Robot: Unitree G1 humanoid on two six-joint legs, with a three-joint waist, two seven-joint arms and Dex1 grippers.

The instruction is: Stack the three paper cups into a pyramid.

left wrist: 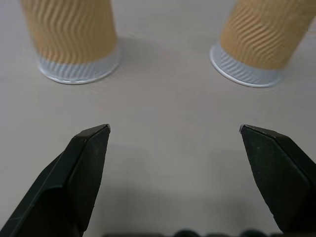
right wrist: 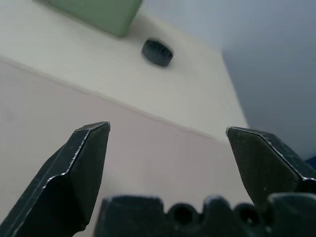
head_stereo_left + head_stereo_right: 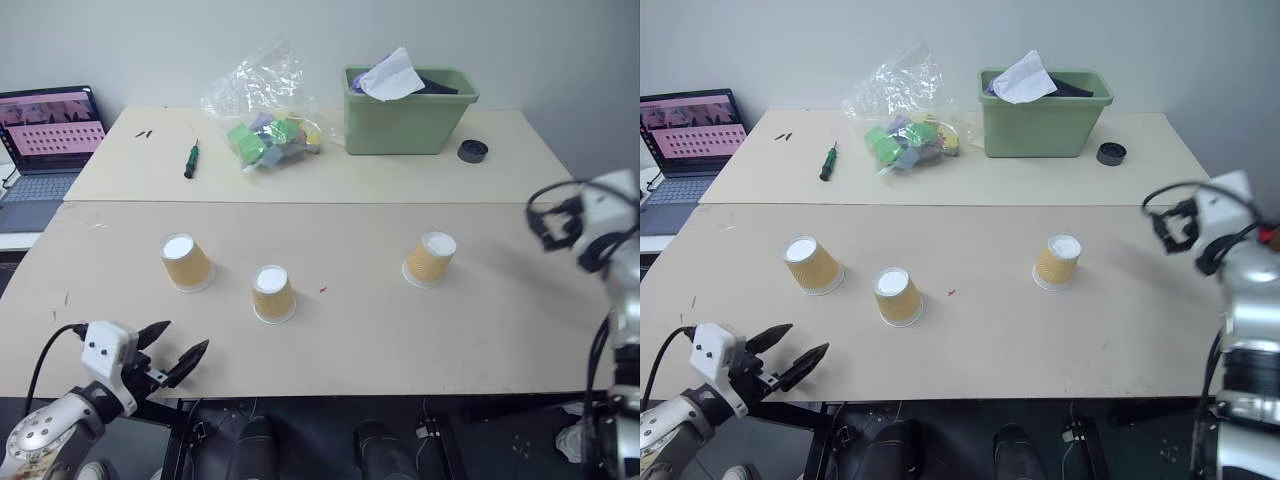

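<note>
The three paper cups stand upside down and apart on the near table, white bases up: a left cup [image 3: 186,262], a middle cup [image 3: 273,293] and a right cup [image 3: 430,259]. None rests on another, so there is no pyramid. My left gripper [image 3: 185,337] hovers open at the table's near edge, in front of the left and middle cups; in the left wrist view those two cups [image 1: 74,34] [image 1: 261,39] stand beyond its spread fingers [image 1: 89,163]. My right gripper [image 3: 548,218] is raised at the far right, open, empty, and well right of the right cup.
On the far table stand a green bin [image 3: 408,112] with crumpled paper, a clear bag of coloured blocks [image 3: 268,135], a green-handled screwdriver [image 3: 190,160] and a black round cap [image 3: 473,150]. An open laptop [image 3: 45,140] sits at the far left.
</note>
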